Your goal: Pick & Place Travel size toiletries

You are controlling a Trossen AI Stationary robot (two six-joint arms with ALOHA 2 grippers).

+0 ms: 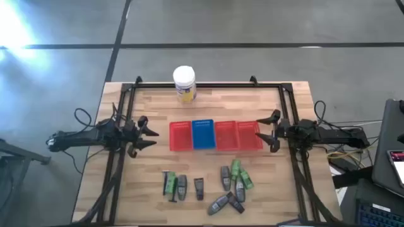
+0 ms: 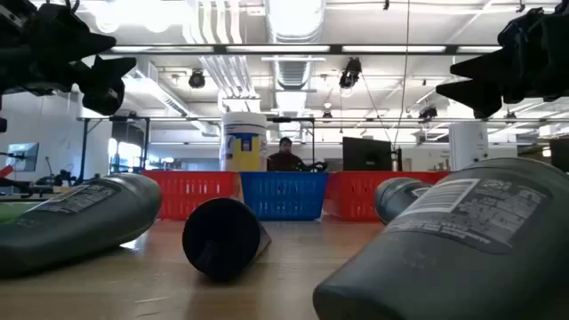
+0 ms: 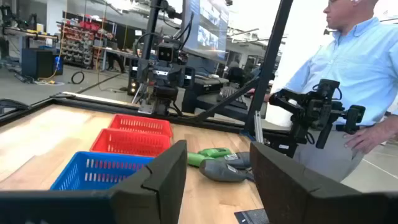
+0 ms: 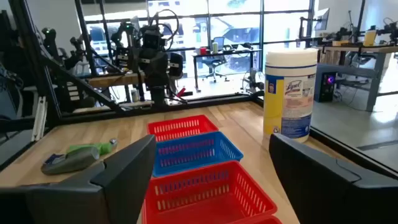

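The travel size toiletries lie on their sides on the near half of the wooden table. A left group of grey and green tubes [image 1: 173,185], a single dark tube [image 1: 199,187] and a right cluster [image 1: 232,186] show from above. In the low view, grey bottles [image 2: 80,218] [image 2: 462,240] and a black cap [image 2: 222,238] lie close by. My left gripper [image 1: 153,137] hovers open to the left of the baskets. My right gripper [image 1: 259,128] hovers open to their right. Both point at the basket row and hold nothing.
A row of mesh baskets, red [image 1: 180,135], blue [image 1: 203,134], red [image 1: 226,135] and red [image 1: 248,135], stands mid-table. A large white jar [image 1: 184,84] stands at the far edge. A black frame [image 1: 202,84] borders the table. A person in a light blue shirt [image 3: 360,62] stands beyond the right side.
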